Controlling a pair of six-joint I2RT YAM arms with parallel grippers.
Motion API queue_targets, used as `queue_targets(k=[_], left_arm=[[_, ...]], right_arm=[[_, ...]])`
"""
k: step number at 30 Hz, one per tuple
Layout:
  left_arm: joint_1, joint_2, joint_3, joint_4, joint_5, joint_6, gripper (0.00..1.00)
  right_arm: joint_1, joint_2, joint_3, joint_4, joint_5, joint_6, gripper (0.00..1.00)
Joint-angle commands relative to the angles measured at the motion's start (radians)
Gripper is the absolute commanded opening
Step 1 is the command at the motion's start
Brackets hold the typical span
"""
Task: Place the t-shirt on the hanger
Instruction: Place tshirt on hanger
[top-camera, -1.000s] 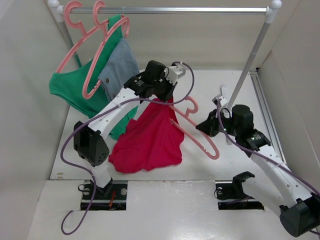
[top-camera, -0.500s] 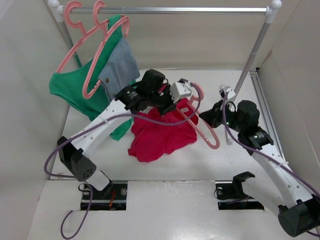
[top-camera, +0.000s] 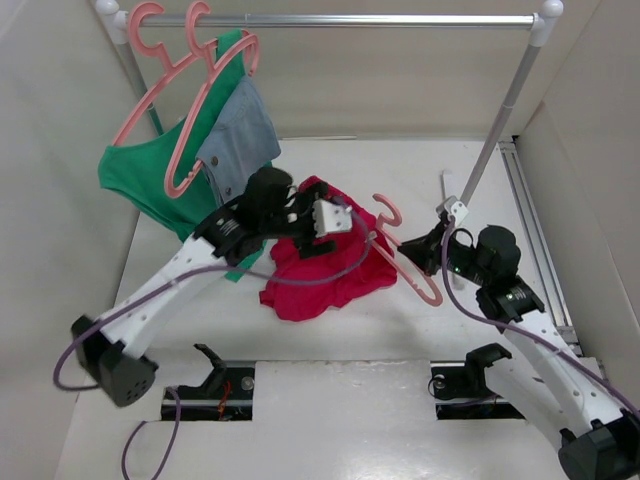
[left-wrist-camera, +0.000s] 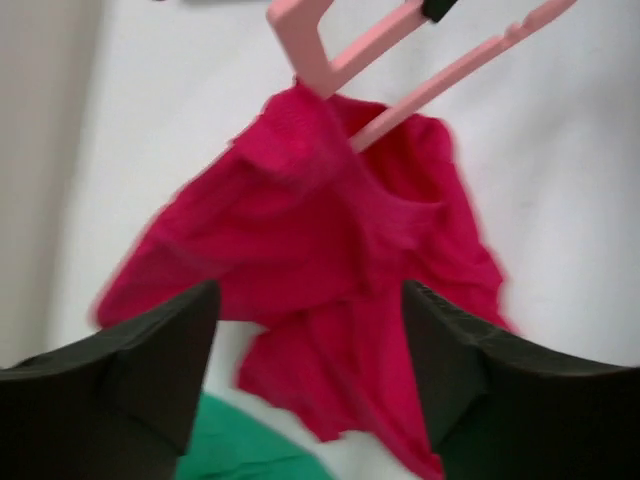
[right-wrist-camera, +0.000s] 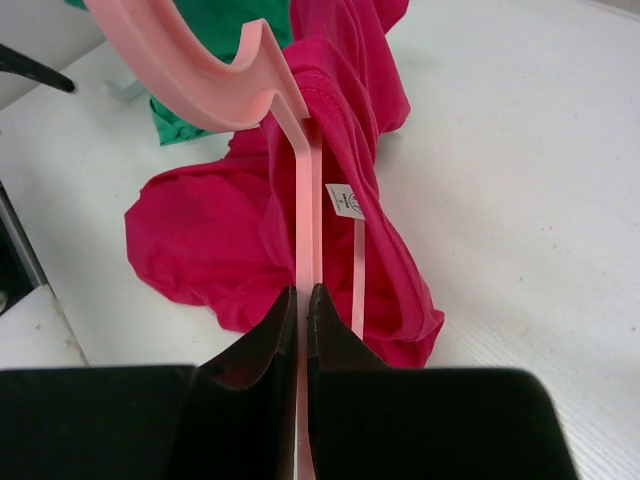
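1. The left gripper (left-wrist-camera: 305, 305) has let go of the t-shirt (top-camera: 320, 275); its jaws now stand apart.
2. The t-shirt now hangs from one end of the hanger.
3. The left arm's elbow has swung toward the near left.

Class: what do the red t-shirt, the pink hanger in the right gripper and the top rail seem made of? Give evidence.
The t-shirt: soft matte fabric, likely cotton; it crumples in loose folds. The hanger: smooth moulded plastic, faintly glossy, uniform pink. The rail: probably metal; a silvery, reflective tube.

Left fingers (left-wrist-camera: 130, 372) apart, right fingers (right-wrist-camera: 262, 342) together.
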Motion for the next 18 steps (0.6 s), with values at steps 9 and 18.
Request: queue_targets(k=[9,18], left_arm=[[0.047,-0.115,-0.176,0.293,0.051,0.315,0.89],[0.069,0.074,-0.134,0.142,0.124,0.535,0.9]], right_arm=[[0.02,0.032,0.037,0.141,-0.135,-0.073,0.0],[0.03,0.021,0.055,0.141,-0.153,-0.083,0.0]])
